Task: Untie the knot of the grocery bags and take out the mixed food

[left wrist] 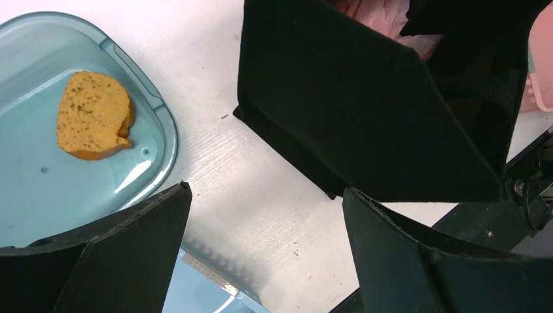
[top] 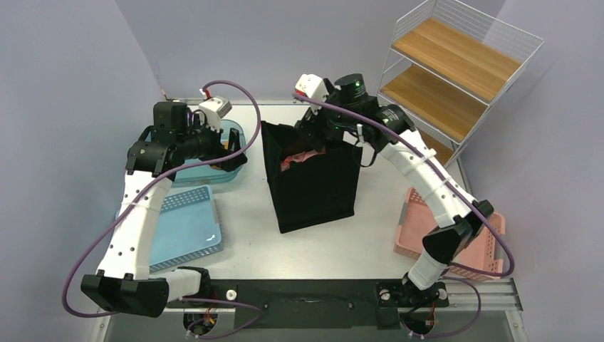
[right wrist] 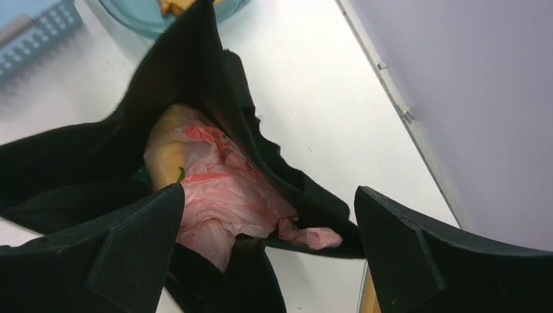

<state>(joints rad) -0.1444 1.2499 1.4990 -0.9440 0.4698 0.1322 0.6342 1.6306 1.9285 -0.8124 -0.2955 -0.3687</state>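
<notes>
Right claw [right wrist: 269, 190]: fingers spread wide, nothing gripped; I logged it poised over the mouth of the black tote [right wrist: 195, 78].
Grocery bag [right wrist: 222, 189]: crumpled pink plastic, sat down inside the tote; a yellow item [right wrist: 171, 153] showed through the film.
Left claw [left wrist: 266, 189]: released, empty, above bare table [left wrist: 215, 150] between tote and teal dish [left wrist: 39, 195].
Dish: held one orange-brown bread slice [left wrist: 94, 116].

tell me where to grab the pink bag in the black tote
Probably the crumpled plastic at the top of the pink bag, from above through the open mouth of the black tote: its walls hide the sides, only the top shows.
</notes>
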